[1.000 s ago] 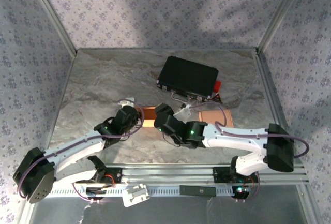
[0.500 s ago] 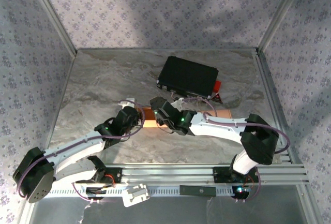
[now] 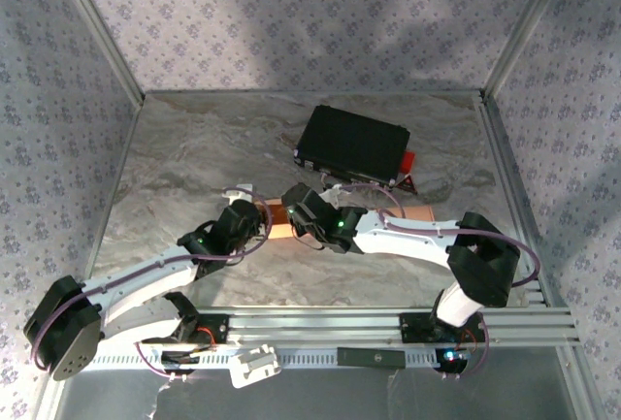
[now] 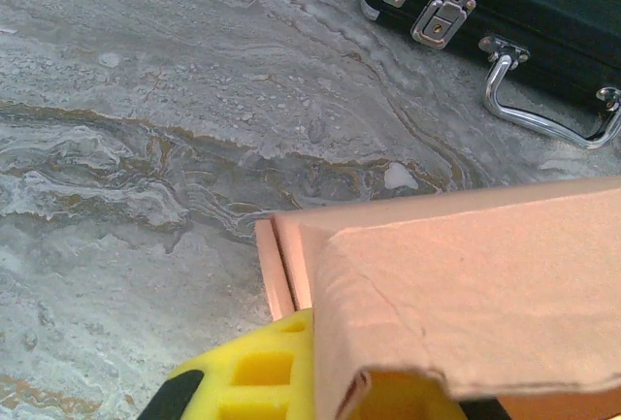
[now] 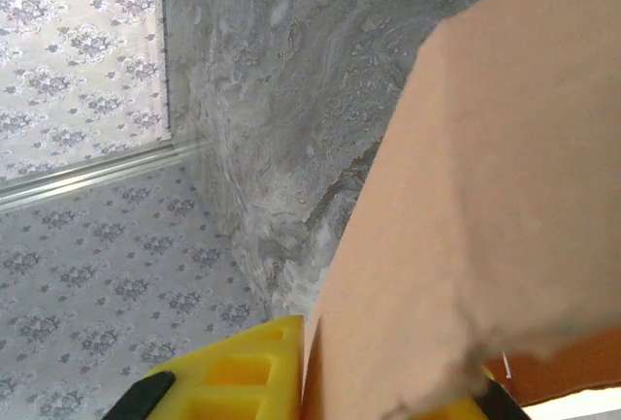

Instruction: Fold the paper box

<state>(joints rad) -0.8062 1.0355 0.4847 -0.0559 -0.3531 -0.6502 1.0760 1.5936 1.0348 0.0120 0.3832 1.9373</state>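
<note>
The paper box [image 3: 277, 219] is found standing open on the desk [image 3: 194, 158] just below frame centre in the top view, below the black case [image 3: 354, 144], with its long axis running left to right and part of it covered by the right arm. It is met by both tools: the left end effector [image 3: 262, 214] is closed on a raised flap [image 4: 466, 284] beside its yellow finger [image 4: 247, 376]. The right end effector [image 3: 291, 205] appears clamped on a cardboard panel [image 5: 485, 226] pressed against its yellow finger [image 5: 243, 371].

Paper box [image 5: 485, 197] flap hides right jaws; case [image 4: 529, 3] cropped.
</note>
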